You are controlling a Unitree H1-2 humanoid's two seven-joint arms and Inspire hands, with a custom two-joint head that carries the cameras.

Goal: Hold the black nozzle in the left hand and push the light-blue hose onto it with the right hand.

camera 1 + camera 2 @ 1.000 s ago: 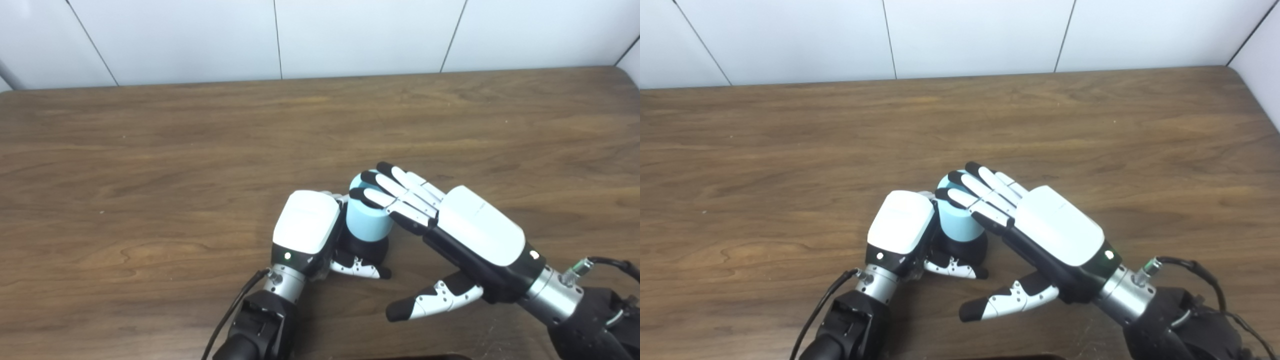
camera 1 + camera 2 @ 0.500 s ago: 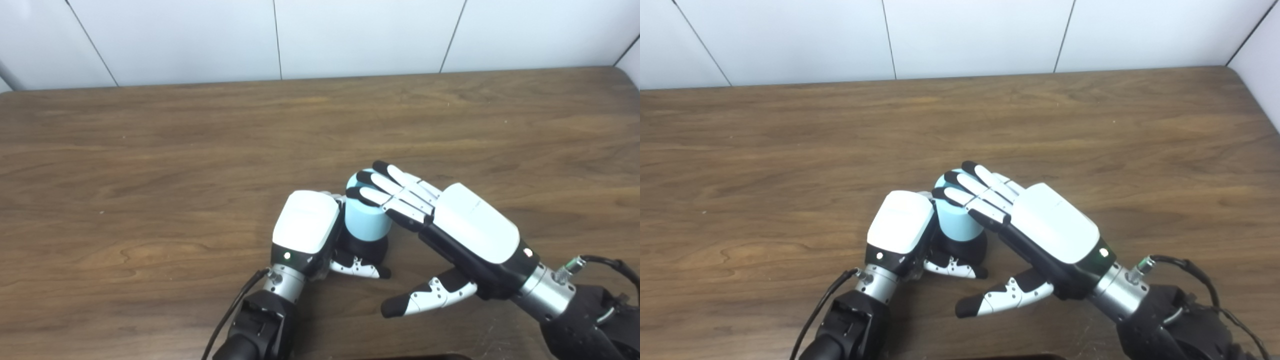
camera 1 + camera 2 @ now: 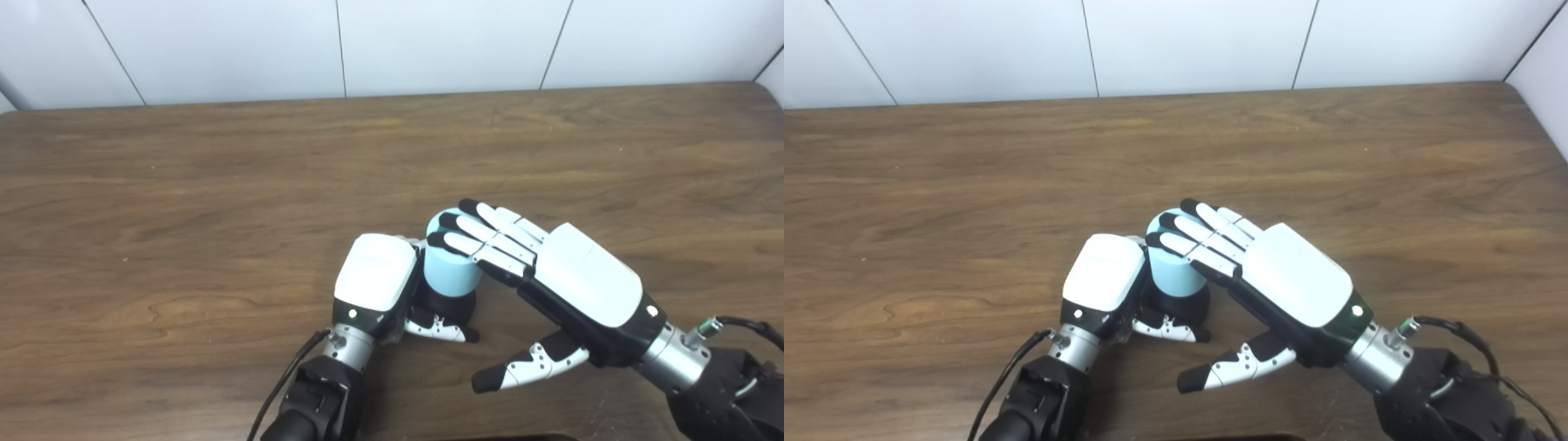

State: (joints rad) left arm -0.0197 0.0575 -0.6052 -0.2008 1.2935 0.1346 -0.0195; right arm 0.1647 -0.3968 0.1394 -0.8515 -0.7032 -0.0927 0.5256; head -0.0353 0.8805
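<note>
Left hand (image 3: 376,282) wraps the black round nozzle (image 3: 452,304) near the wooden tabletop's (image 3: 184,184) front edge, bracing it; right hand (image 3: 551,275), fingers flat and apart, presses the light-blue cylindrical hose (image 3: 449,272) down.

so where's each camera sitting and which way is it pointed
Left eye view: on the head, looking down and forward at the wooden table; shows both arms, the left hand around the black nozzle, the right hand flat on the light-blue hose.
Right eye view: beside it, slightly rightward; same aim, same arms.
Both share the whole scene.
</note>
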